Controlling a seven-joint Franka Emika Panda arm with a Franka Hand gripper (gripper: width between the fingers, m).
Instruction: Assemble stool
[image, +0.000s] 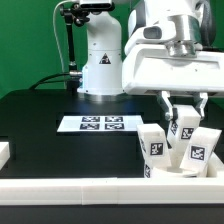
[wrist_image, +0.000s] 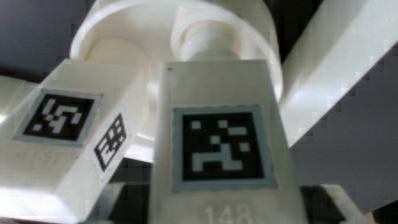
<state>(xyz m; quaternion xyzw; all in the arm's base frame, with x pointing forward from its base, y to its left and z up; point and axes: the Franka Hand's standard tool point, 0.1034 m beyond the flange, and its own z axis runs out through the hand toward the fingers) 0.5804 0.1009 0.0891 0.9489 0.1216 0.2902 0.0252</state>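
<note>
My gripper (image: 183, 117) hangs over the stool parts at the exterior view's right, its fingers either side of a white stool leg (image: 184, 129). In the wrist view my gripper (wrist_image: 228, 210) closes on this leg (wrist_image: 222, 110), whose tag faces the camera, with the fingers (wrist_image: 331, 205) against its sides. The leg stands upright on the round white seat (wrist_image: 157, 28), which lies flat (image: 166, 172). A second leg (image: 152, 145) stands to the left, also seen in the wrist view (wrist_image: 64, 118). A third leg (image: 197, 152) stands to the right.
The marker board (image: 100, 124) lies on the black table, left of the parts. A long white rail (image: 70, 188) runs along the front edge, and a white block (image: 4, 152) sits at the left edge. The robot base (image: 100, 65) stands behind.
</note>
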